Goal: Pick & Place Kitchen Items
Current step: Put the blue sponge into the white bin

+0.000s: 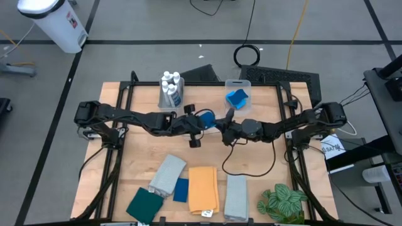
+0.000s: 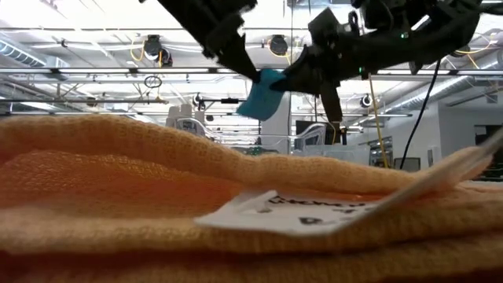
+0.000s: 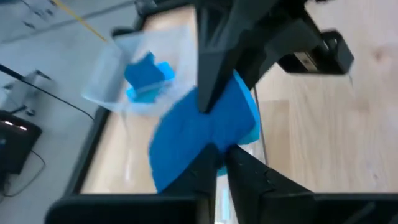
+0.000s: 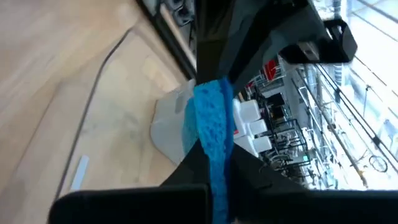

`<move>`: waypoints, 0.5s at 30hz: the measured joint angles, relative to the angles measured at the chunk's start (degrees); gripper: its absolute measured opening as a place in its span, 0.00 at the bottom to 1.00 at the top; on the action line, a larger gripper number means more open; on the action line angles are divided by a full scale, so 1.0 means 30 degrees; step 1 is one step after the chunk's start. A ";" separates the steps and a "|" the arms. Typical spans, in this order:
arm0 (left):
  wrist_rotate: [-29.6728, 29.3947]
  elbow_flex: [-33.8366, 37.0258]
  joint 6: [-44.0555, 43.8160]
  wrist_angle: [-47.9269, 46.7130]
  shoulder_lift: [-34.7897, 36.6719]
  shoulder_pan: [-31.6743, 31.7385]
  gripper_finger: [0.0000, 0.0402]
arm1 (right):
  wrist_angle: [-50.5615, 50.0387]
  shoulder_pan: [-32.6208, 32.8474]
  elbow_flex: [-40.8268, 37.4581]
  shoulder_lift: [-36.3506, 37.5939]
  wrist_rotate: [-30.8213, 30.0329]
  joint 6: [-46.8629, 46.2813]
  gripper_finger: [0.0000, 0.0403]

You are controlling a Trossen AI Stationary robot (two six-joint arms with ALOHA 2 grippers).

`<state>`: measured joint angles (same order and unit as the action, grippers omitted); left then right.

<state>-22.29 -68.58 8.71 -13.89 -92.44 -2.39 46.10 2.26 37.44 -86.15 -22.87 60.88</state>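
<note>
Above the bare middle of the light wooden desk (image 1: 144,150), well clear of its edges, the left end effector (image 1: 202,120) and right end effector (image 1: 221,123) are both pinching one small wavy blue sponge (image 1: 207,117) held aloft between them.

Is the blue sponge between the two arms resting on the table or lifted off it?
Lifted. The blue sponge hangs in mid-air, pinched by both the left gripper and the right gripper.
</note>
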 joint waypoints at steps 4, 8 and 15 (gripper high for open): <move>-0.1349 -0.0007 -0.0304 0.0264 0.0788 -0.0220 0.20 | -0.1862 0.0007 0.0002 0.1365 0.0041 -0.1385 0.01; -0.2235 -0.0009 -0.0625 -0.0239 0.1976 -0.0317 0.32 | -0.3810 -0.0039 -0.0004 0.3129 -0.1043 -0.2932 0.01; -0.2139 -0.0044 -0.2639 -0.2220 0.2896 -0.0220 0.44 | -0.7364 -0.1494 -0.0019 0.5995 -0.6024 -0.5145 0.00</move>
<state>-28.70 -68.71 0.79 -20.55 -83.75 -3.05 24.00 -2.22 37.39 -68.16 -40.94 45.45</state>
